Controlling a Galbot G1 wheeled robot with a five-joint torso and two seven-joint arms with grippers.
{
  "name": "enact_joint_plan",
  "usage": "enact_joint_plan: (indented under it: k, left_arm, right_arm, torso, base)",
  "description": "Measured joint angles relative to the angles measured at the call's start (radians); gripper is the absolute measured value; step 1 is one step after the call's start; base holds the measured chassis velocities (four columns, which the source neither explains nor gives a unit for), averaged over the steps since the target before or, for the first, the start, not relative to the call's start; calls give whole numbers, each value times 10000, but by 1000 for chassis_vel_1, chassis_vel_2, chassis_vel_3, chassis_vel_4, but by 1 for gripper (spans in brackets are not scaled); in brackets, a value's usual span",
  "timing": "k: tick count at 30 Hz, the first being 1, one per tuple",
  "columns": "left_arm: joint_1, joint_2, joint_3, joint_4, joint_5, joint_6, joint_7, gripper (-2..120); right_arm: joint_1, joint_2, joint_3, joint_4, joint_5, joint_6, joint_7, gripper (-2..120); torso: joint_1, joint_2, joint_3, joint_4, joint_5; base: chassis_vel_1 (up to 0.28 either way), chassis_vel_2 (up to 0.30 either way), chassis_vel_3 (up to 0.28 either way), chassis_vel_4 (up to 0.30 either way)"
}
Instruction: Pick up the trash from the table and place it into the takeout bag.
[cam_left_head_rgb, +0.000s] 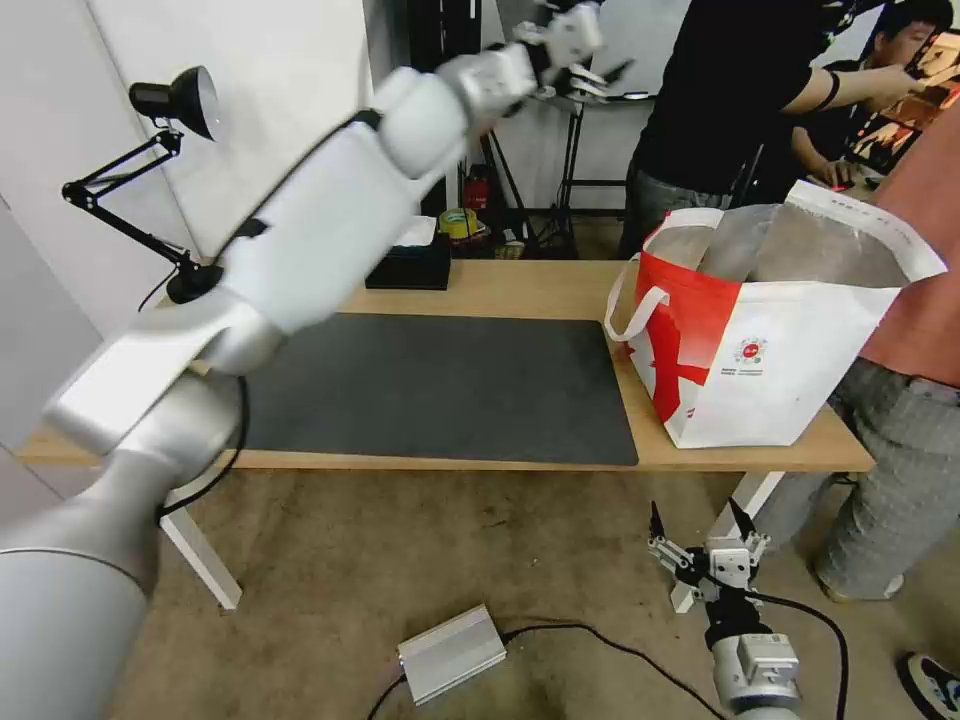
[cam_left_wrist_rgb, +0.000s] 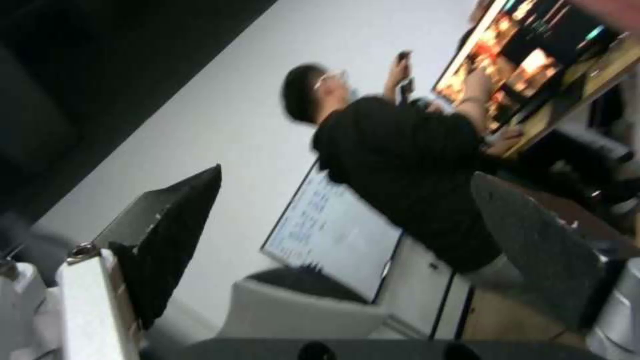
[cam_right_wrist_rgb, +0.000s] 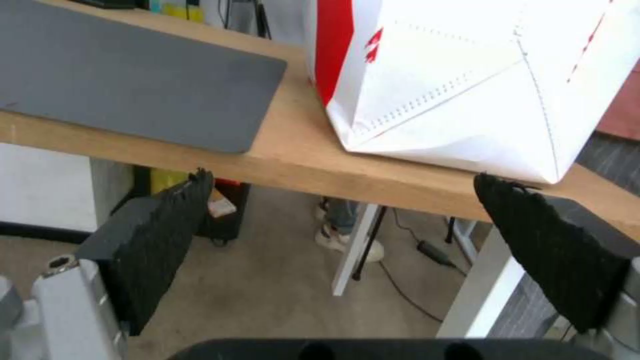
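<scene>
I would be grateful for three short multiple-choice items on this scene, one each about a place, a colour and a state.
1. Where on the long light-wood table does the large red-and-white takeout bag stand?
A. at its right end, beside the mat
B. on the middle of the mat
C. at its left end

2. What colour is the rectangular mat?
A. green
B. dark grey
C. white

3. How does the right gripper stand?
A. shut on a cup
B. open and empty, below the table edge
C. inside the bag

Answers:
1. A: the head view shows the bag on bare wood to the right of the mat.
2. B: both the head and right wrist views show it dark grey.
3. B: its fingers sit wide apart with nothing between, under the tabletop.
</scene>
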Motion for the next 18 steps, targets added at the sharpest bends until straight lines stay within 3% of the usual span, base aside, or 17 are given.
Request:
enact_joint_plan:
  k: [3, 9, 12, 18]
  left_arm:
    - [190, 939, -168, -547, -274, 138, -4, 100]
    - [695, 2086, -351, -1471, -640, 390, -26, 100]
    - [1329, 3002, -788, -2148, -749, 573, -78, 100]
    - [2777, 4202, -1757, -3330, -864, 775, -200, 100]
  right_arm:
    - [0, -39, 18, 33, 7, 2, 1, 100]
    - [15, -46, -6, 86, 8, 0, -1, 100]
    - [6, -81, 9, 171, 17, -29, 0, 100]
    - [-7, -60, 11, 334, 84, -138, 11, 100]
  torso:
    - [0, 0, 0, 4, -1]
    - [0, 0, 0, -1, 2]
    - [0, 0, 0, 4, -1]
    - [0, 1, -1, 1, 2]
  base:
    - [0, 0, 0, 0]
    - [0, 0, 0, 0]
    - [0, 0, 0, 0]
    - [0, 0, 0, 0]
